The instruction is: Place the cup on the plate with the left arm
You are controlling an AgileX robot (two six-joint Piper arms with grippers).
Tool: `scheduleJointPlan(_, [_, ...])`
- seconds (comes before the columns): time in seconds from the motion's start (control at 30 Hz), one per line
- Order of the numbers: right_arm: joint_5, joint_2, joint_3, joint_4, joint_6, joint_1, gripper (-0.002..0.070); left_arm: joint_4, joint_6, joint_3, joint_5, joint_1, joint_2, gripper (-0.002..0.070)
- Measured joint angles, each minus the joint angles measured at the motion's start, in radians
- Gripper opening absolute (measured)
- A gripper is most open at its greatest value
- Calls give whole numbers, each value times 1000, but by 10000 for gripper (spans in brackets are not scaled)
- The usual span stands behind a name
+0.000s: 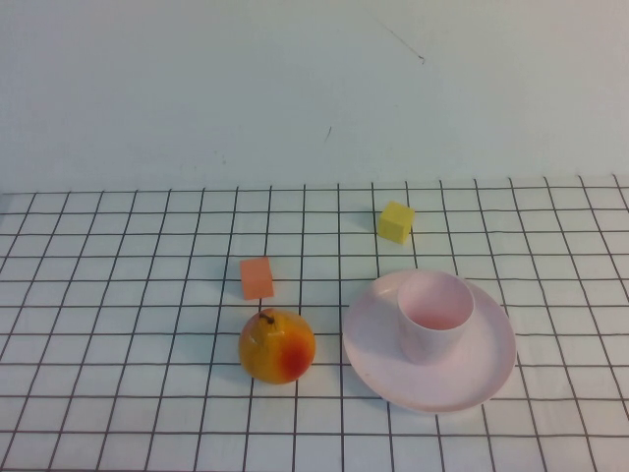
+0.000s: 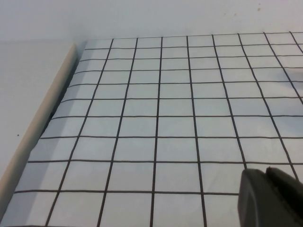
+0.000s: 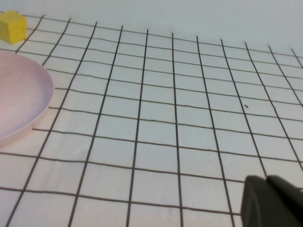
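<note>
The pale pink cup (image 1: 434,315) stands upright on the round pale pink plate (image 1: 491,369), right of the table's middle in the high view. Neither arm shows in the high view. My left gripper (image 2: 265,172) is shut and empty over bare grid cloth, away from the cup; neither cup nor plate shows in the left wrist view. My right gripper (image 3: 266,179) is shut and empty over the grid cloth, with the plate's rim (image 3: 28,113) off to one side in the right wrist view.
A yellow-red pear (image 1: 276,345) stands left of the plate. An orange block (image 1: 257,277) lies behind the pear. A yellow cube (image 1: 395,221) sits behind the plate and shows in the right wrist view (image 3: 12,26). The table's raised edge (image 2: 38,127) shows in the left wrist view.
</note>
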Motion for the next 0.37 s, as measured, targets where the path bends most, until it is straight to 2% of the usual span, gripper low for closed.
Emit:
scheduleJointPlan(0.2, [0, 0, 0, 0, 0, 0, -2, 17, -6, 0, -2, -4, 0, -1])
scheduleJointPlan(0.37, [0, 0, 0, 0, 0, 0, -2, 40, -102, 0, -2, -45, 0, -1])
